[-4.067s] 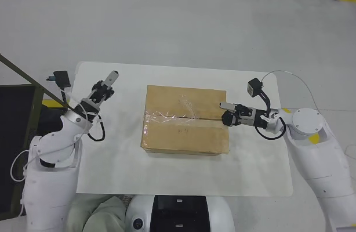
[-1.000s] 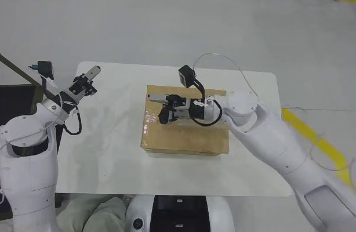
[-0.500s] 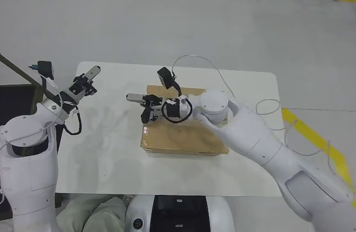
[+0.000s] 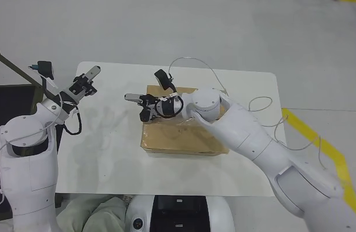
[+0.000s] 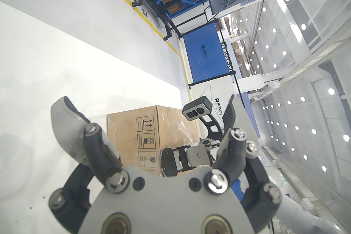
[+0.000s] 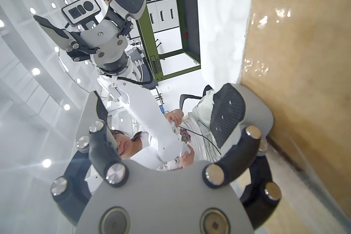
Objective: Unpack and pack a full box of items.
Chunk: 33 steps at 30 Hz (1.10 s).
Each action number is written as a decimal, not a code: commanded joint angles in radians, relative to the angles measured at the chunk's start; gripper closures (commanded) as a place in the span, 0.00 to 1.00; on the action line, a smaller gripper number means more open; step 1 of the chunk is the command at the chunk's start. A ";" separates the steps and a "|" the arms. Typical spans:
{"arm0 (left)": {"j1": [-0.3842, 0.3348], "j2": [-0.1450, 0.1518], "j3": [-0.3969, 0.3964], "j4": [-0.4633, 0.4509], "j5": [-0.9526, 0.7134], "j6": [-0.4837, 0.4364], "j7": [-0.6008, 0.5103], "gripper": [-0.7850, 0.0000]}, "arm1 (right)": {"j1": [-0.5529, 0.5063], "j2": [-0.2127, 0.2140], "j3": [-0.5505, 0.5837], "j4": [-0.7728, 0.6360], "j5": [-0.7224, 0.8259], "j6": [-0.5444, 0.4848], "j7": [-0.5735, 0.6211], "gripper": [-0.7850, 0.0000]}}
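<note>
Right gripper point(image 4: 137, 105), fingers spread, sits at the box's point(image 4: 184, 130) upper-left corner, perhaps touching it. Left gripper point(image 4: 89, 78), also spread, hovers over the table's point(image 4: 108, 162) upper left.

left tool point(image 4: 88, 78) open, out at the robot's left; right tool point(image 4: 136, 105) open too, far across toward it
</note>
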 commanded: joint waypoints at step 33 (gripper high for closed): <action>0.000 0.000 0.000 0.000 0.000 0.000 0.000 0.00 | -0.229 0.128 0.273 -0.281 -0.346 0.142 0.078 0.00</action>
